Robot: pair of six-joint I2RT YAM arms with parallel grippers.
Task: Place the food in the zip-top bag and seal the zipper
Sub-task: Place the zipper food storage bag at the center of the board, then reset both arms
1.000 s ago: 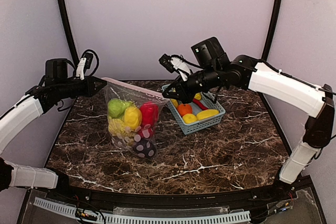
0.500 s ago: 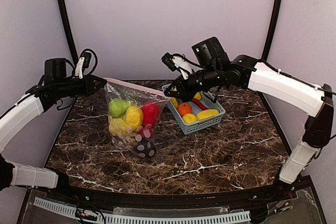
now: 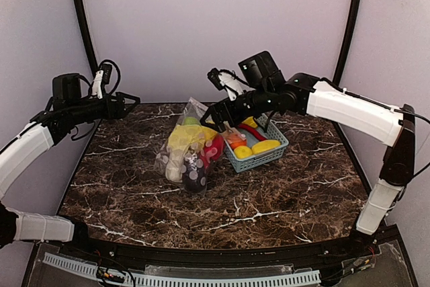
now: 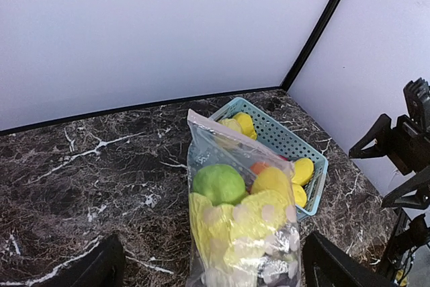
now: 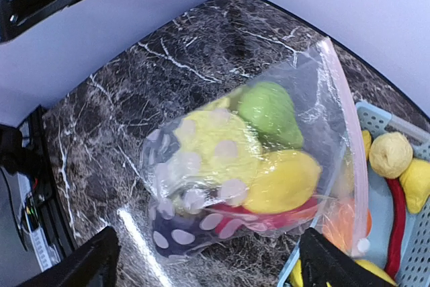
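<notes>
Where zip-top bag (image 3: 188,152) slumps beside basket (image 3: 265,158) rim, both jaws wide, apart.

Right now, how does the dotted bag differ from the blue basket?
The zip-top bag is clear, floppy and white-dotted; the basket is rigid, light blue and slatted. The bag lies on its side; the basket sits upright, open-topped. The bag is packed full; the basket is partly filled. Both hold toy food on the marble table.

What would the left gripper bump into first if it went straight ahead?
Probably the bag, lying right ahead of the left gripper in its wrist view; the basket is behind it. Height is hard to judge, though.
</notes>
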